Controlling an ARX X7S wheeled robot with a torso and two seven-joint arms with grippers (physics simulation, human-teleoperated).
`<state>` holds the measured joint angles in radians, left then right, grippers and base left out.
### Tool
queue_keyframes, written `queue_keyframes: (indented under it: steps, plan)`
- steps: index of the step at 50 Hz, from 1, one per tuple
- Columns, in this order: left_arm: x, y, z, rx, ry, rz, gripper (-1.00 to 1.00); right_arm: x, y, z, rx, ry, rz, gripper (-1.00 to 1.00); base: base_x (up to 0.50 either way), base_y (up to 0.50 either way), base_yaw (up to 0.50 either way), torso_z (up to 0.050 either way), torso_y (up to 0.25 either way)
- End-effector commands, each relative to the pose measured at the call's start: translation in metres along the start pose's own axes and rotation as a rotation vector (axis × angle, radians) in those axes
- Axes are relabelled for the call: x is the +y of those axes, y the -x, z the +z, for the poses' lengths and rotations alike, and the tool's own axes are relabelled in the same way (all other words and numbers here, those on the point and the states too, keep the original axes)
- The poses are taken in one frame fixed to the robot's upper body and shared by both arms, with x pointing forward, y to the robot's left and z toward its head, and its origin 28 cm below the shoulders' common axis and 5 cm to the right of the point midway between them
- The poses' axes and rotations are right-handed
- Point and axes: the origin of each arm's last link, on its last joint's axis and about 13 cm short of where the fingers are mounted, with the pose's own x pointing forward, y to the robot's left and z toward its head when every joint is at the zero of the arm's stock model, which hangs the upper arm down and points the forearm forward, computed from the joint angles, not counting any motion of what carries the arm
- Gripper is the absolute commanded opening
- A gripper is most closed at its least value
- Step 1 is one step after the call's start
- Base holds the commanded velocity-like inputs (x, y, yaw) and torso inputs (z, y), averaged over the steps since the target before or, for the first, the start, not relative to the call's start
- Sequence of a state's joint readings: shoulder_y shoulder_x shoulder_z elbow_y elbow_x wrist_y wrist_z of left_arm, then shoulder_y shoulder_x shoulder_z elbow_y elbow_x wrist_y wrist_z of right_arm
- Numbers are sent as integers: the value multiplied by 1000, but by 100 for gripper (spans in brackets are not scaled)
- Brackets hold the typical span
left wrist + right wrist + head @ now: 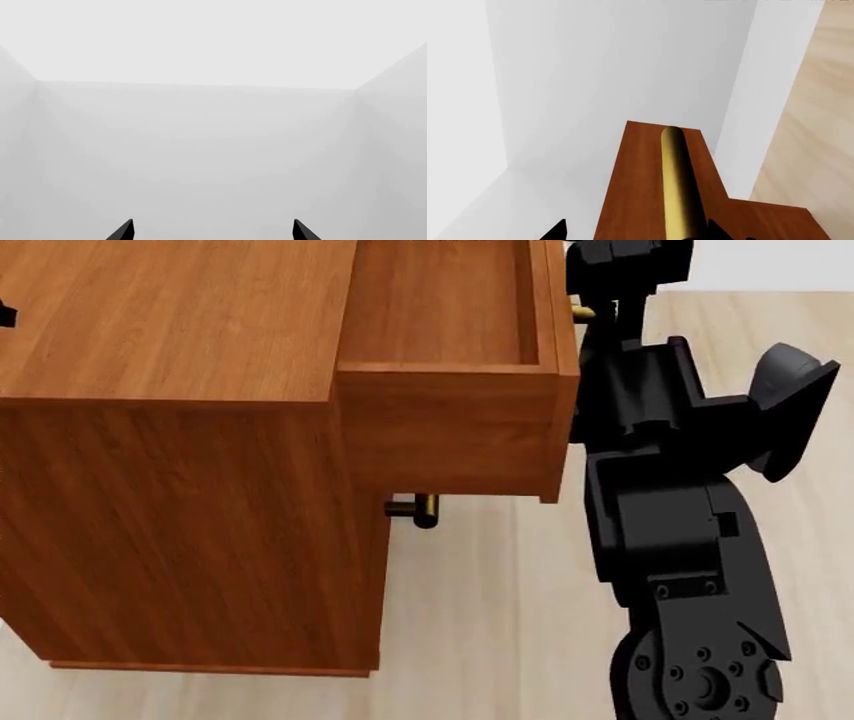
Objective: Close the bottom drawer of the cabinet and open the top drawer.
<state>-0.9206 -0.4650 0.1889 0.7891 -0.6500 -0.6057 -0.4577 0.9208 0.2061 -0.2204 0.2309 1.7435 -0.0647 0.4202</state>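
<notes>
The cabinet (pixel 174 470) is reddish-brown wood and fills the left of the head view. Its top drawer (pixel 447 350) is pulled far out and shows an empty box. In the right wrist view, that drawer's brass bar handle (pixel 677 190) runs between the fingers of my right gripper (pixel 639 230). The gripper is open, and the bar lies close to one fingertip. Under the open drawer, one lower brass handle (pixel 414 508) pokes out from the cabinet front. I cannot tell whether it belongs to the bottom drawer. My left gripper (pixel 213 230) is open and faces only white walls.
My right arm (pixel 667 500) rises beside the open drawer's front, over the pale wood floor (pixel 481 620). White walls (pixel 594 75) stand behind the cabinet. A small black part (pixel 6 312) shows at the head view's left edge.
</notes>
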Motion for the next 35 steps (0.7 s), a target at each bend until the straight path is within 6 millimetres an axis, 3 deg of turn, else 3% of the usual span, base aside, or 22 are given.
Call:
queue_keyframes:
  steps: [1, 35]
  plan:
    - [0, 0, 1, 0, 0, 1, 100, 7, -3, 5, -32, 7, 65, 100, 0, 0, 0, 0, 0]
    - [0, -1, 2, -2, -1, 1, 100, -6, -4, 13, -84, 3, -1, 100, 0, 0, 0, 0, 0]
